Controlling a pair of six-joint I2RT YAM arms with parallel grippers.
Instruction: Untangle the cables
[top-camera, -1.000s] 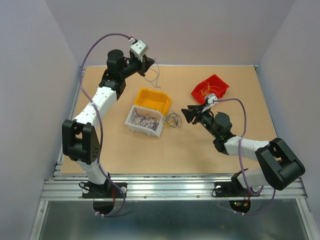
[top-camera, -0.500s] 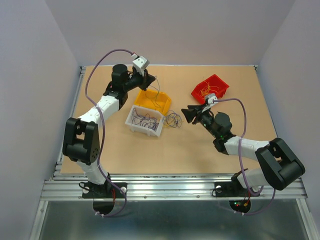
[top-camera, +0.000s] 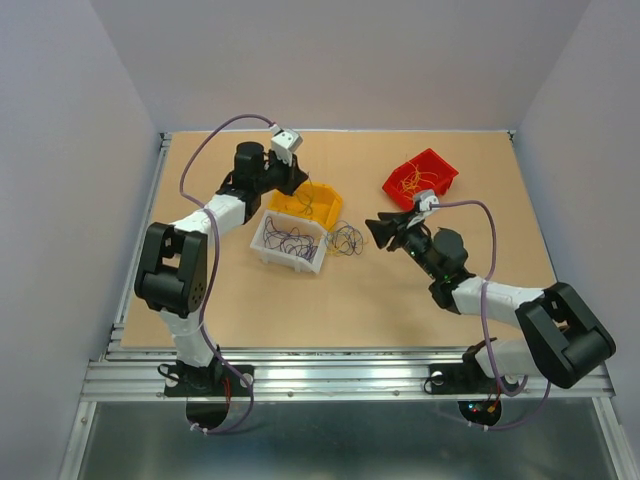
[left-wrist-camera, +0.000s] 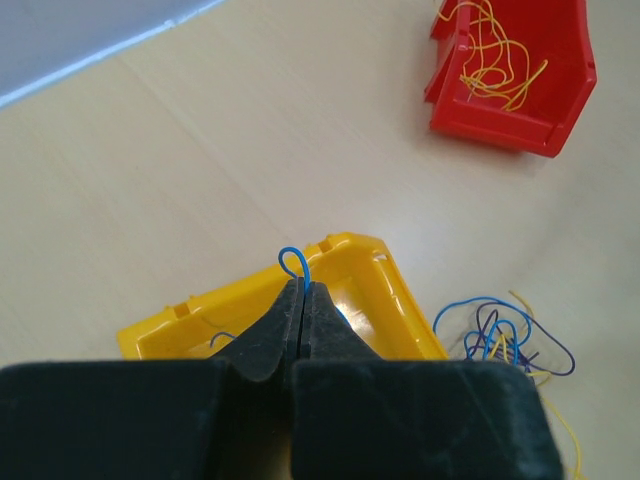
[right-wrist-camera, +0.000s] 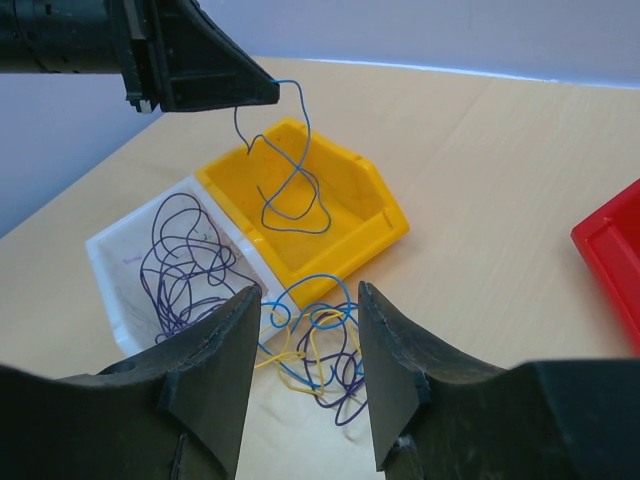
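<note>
Wire (left-wrist-camera: 289, 250) sits pinched in left tool (left-wrist-camera: 302, 289); wrist view hides its tail.

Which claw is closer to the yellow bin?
Left. The left gripper hangs over the yellow bin, pinching a blue wire; the right gripper sits apart, beyond the loose tangle.

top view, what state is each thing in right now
left gripper: shut on thin blue wire
thin blue wire: pinched, dangling over yellow plastic bin
right gripper: open, empty
white plastic bin: holds purple wires
red plastic bin: holds orange-yellow wires
tangled wire clump: loose on wooden table
</note>
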